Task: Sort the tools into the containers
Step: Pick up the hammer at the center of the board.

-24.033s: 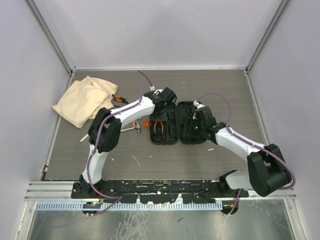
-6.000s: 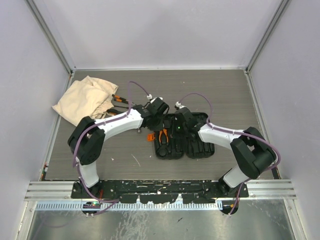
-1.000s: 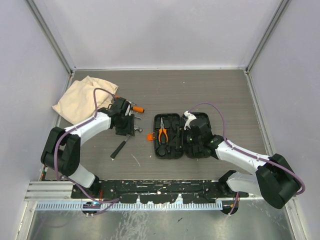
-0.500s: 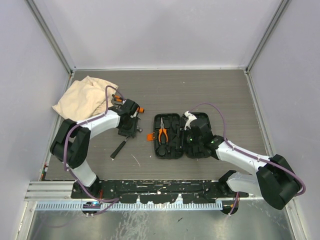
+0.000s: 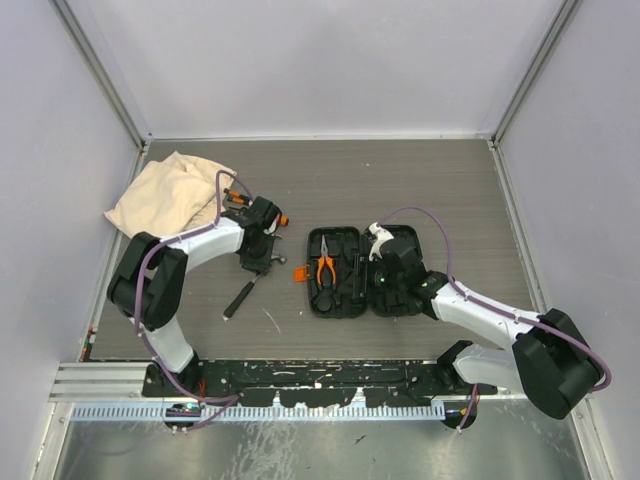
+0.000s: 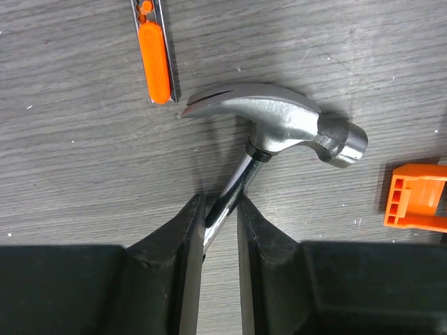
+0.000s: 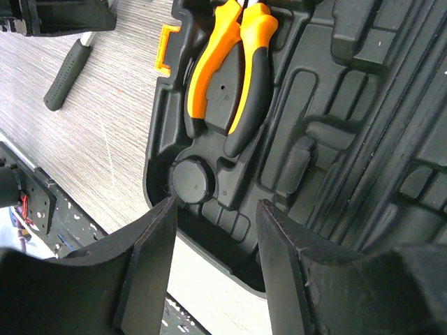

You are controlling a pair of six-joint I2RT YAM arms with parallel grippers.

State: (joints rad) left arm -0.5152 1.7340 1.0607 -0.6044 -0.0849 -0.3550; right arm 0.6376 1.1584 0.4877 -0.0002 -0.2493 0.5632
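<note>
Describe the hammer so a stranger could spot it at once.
Find the open black tool case at centre. Just left of it, on the table, the left gripper straddles a steel shaft. That is the hammer: the only tool with a curved, shiny claw head, unlike the orange-handled pliers in the case.

Even, bright overhead light; soft shadows; steel glare; near jaws blurred.

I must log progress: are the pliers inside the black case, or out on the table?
Inside. The pliers lie in a moulded recess of the open case, left half.
</note>
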